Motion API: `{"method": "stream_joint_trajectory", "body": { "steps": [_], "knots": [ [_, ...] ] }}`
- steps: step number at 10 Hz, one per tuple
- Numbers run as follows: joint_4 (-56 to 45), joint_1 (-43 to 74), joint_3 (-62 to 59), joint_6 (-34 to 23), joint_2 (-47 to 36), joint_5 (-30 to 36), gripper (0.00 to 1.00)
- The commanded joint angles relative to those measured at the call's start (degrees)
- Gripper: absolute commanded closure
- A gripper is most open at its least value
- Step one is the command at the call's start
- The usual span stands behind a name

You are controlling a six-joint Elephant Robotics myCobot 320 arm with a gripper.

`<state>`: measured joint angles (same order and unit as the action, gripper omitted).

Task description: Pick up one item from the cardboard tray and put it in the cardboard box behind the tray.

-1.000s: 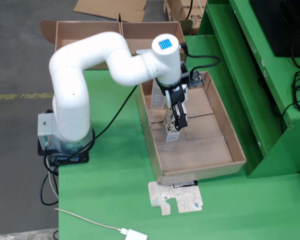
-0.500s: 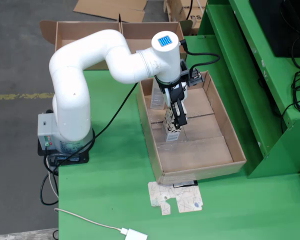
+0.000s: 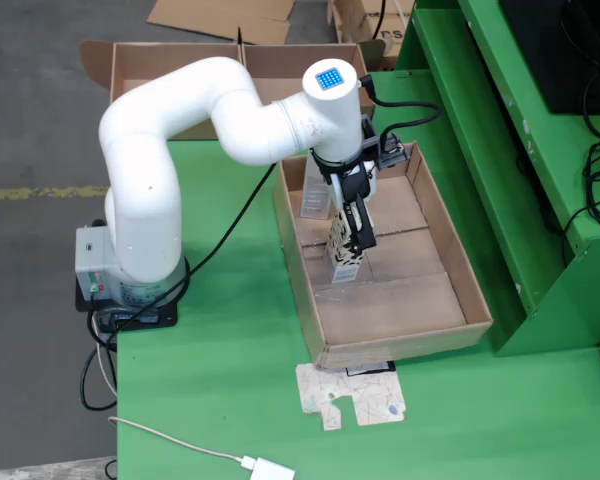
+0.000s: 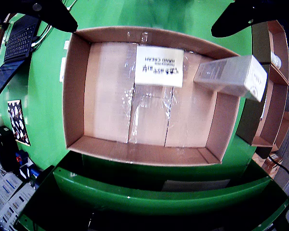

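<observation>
Gripper: the gripper (image 3: 348,243) is pointed down inside the cardboard tray (image 3: 470,290), and its black fingers are open above a small patterned carton (image 3: 342,262).
Carton: it stands upright near the tray's left wall in the fixed view.
Second item: a white box (image 4: 229,75) is seen leaning at the tray wall in the wrist view, beside a white label (image 4: 159,66).
Cardboard box: the cardboard box (image 3: 170,68) is placed open behind the tray.

Bare tray floor (image 4: 111,96); leaning carton (image 4: 231,74)
</observation>
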<state>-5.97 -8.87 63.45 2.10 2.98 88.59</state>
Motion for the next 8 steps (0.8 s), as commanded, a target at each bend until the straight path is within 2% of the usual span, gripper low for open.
{"method": "stream_joint_trajectory", "body": {
  "steps": [1, 8],
  "knots": [
    [-0.5, 0.0, -8.3, -0.5, 4.7, 0.6, 0.0],
    [-3.3, 0.1, -15.8, -1.7, 10.5, 1.1, 0.0]
  ]
}}
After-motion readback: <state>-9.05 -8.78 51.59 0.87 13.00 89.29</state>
